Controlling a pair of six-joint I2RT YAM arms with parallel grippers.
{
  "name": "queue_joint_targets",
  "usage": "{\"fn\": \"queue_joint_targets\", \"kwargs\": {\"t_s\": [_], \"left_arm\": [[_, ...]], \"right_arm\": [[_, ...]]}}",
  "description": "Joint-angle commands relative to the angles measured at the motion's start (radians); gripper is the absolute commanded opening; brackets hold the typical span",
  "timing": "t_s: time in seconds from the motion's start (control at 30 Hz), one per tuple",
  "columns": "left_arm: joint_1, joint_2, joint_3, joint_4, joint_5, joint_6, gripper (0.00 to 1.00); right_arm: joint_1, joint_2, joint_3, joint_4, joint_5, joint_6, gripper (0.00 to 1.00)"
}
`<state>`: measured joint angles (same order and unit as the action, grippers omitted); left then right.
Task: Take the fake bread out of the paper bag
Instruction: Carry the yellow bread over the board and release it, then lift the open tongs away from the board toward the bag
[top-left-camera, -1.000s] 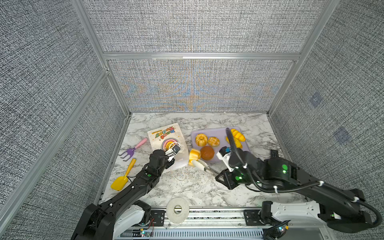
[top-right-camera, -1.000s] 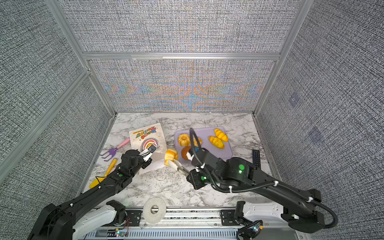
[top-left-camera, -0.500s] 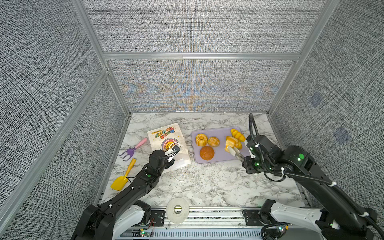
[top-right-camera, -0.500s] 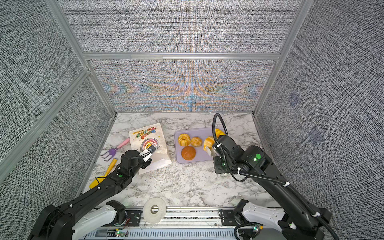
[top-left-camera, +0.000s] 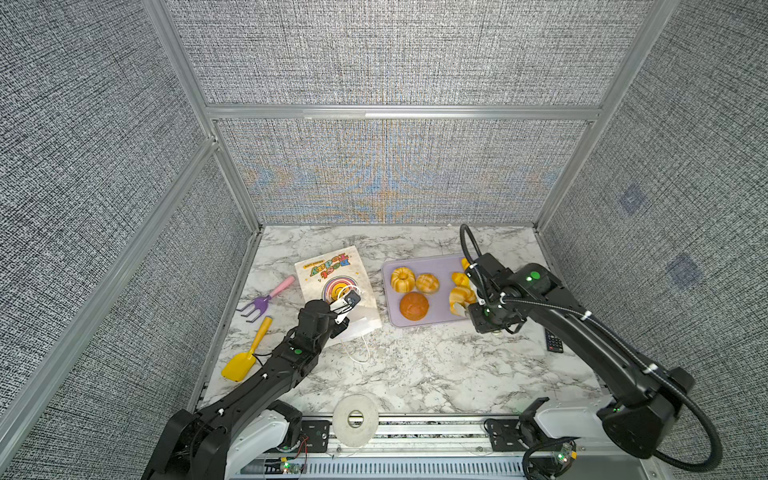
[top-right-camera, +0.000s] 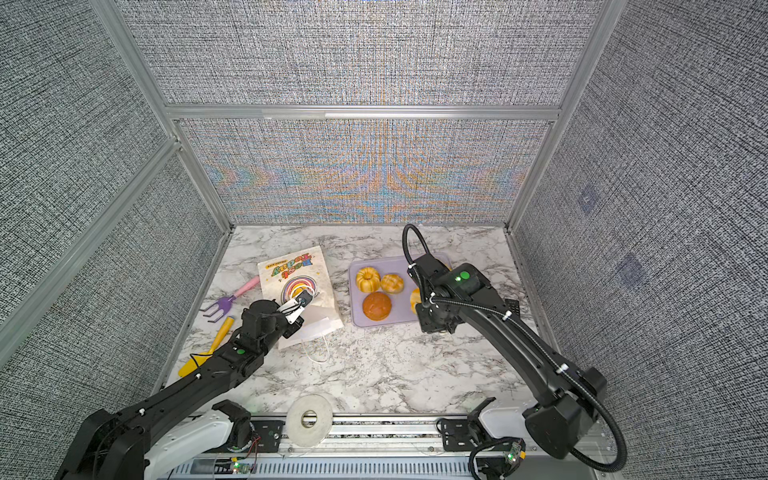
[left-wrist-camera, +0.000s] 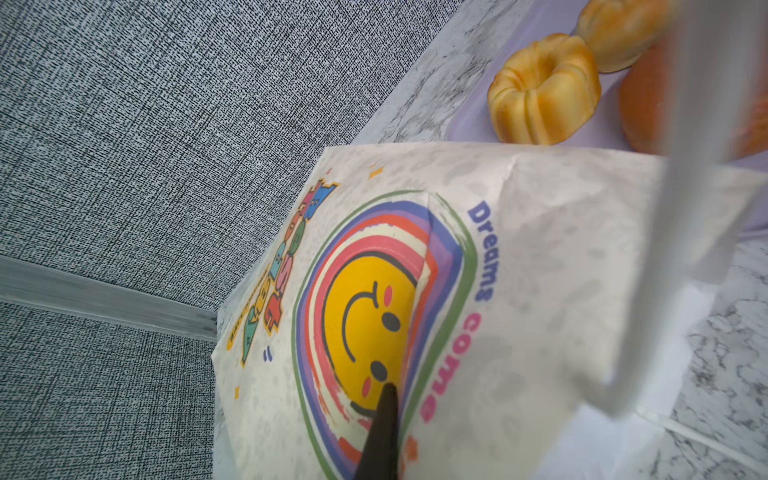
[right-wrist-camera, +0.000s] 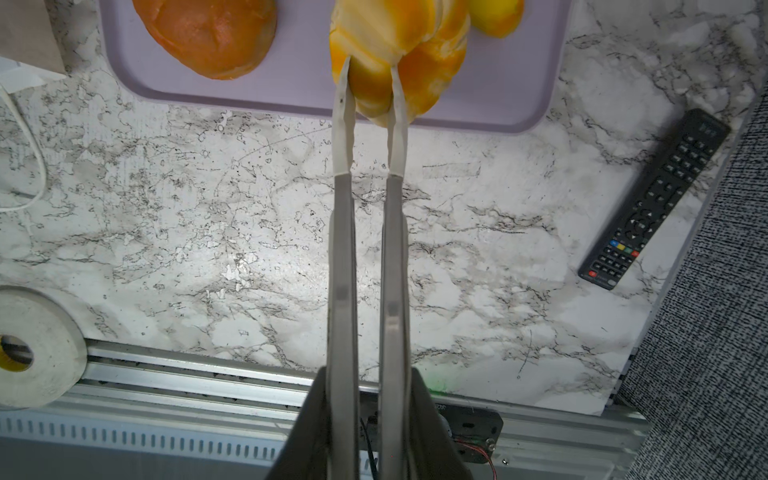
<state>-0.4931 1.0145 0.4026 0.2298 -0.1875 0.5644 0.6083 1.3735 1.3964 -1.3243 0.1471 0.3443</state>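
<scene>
The right hand (right-wrist-camera: 368, 79) is nearly closed, its thin pale fingers pinching a glossy, yellow-and-orange striped roll (right-wrist-camera: 432, 62) at the near rim of the smooth lilac tray (right-wrist-camera: 498, 83). The step looks like set-down. Since the roll overhangs the rim, the next move probably calls for a nudge inward before release. A fluted ring bun (top-left-camera: 402, 279) and a round brown bun (top-left-camera: 414, 306) already sit there. The left hand (top-left-camera: 347, 301), fully closed, seems to pinch a crease of the thin, printed paper bag (top-left-camera: 328, 270), which lies on the marbled desk (top-left-camera: 415, 365).
</scene>
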Motion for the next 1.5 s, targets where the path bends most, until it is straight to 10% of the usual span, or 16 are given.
{"fn": "queue_joint_targets", "kwargs": {"t_s": [0.0, 0.7, 0.87, 1.1, 1.47], "left_arm": [[0.002, -0.004, 0.000, 0.005, 0.005, -0.002, 0.00], [0.001, 0.003, 0.001, 0.000, 0.006, -0.002, 0.00], [0.002, 0.004, 0.000, 0.000, 0.006, -0.004, 0.00], [0.002, 0.005, 0.001, 0.000, 0.008, -0.003, 0.00], [0.002, 0.004, 0.001, -0.001, 0.008, -0.003, 0.00]], "right_arm": [[-0.003, 0.048, 0.018, 0.014, -0.023, -0.046, 0.00], [-0.002, 0.082, 0.037, 0.080, -0.018, -0.046, 0.42], [-0.005, 0.035, 0.046, 0.085, 0.007, -0.027, 0.37], [-0.108, -0.099, -0.042, 0.112, 0.013, 0.001, 0.04], [-0.162, -0.115, -0.241, 0.203, -0.135, -0.022, 0.00]]}}
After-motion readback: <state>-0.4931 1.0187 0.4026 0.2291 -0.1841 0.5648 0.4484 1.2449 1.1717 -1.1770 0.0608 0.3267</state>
